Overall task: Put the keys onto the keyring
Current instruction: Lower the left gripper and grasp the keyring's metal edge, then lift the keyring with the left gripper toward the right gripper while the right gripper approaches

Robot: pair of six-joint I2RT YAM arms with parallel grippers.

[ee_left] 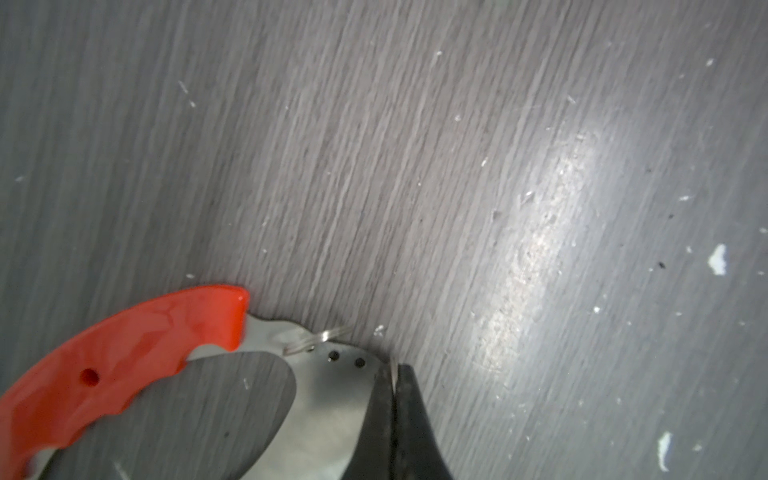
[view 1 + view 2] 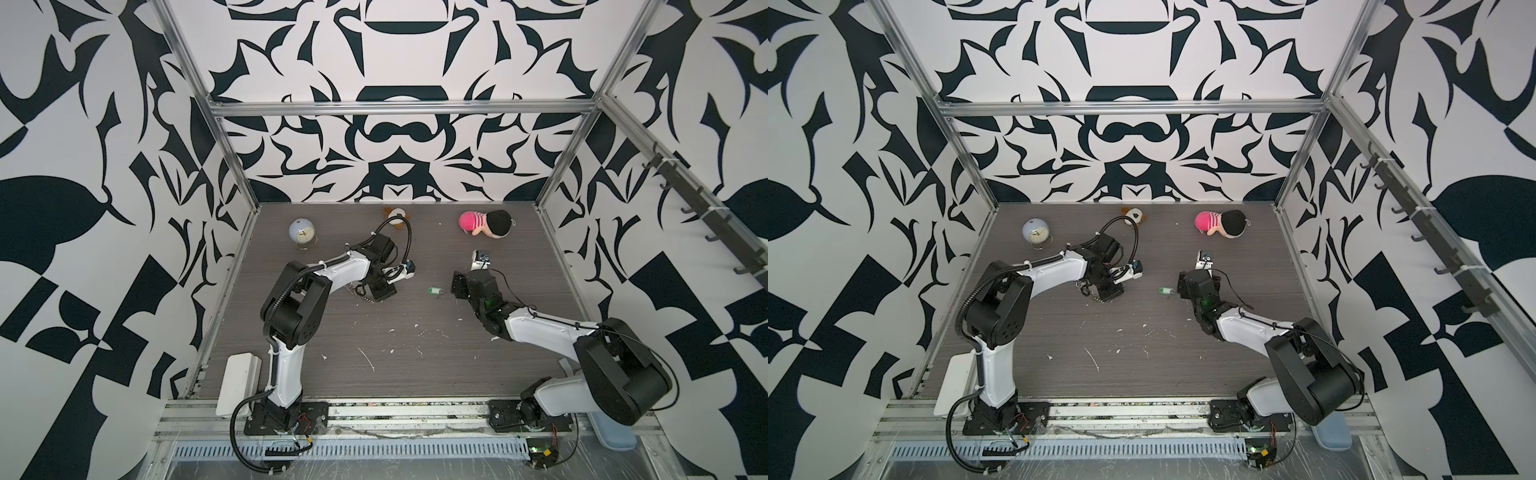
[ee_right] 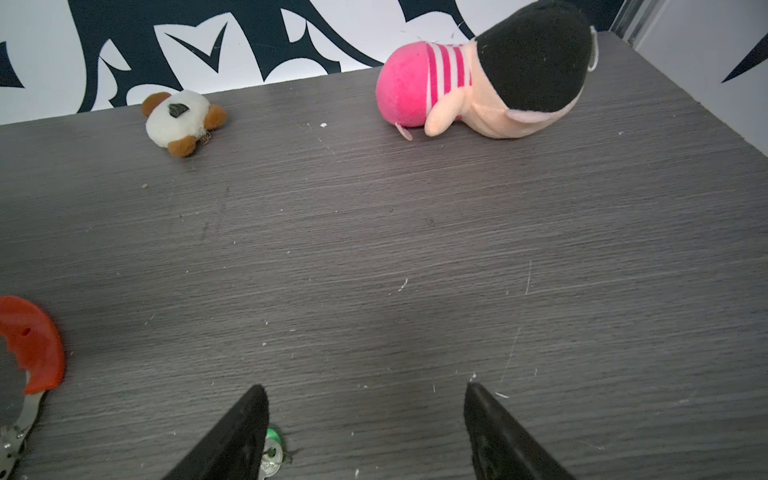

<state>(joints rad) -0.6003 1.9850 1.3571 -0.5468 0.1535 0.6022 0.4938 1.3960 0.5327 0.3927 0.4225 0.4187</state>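
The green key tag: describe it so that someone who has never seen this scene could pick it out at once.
On the dark wood-grain table, find the right gripper near the middle. Just beside its tip, toward the left arm, the green key tag lies flat. It is the only green thing on the table, small and oblong, far smaller than the pink plush doll behind it.
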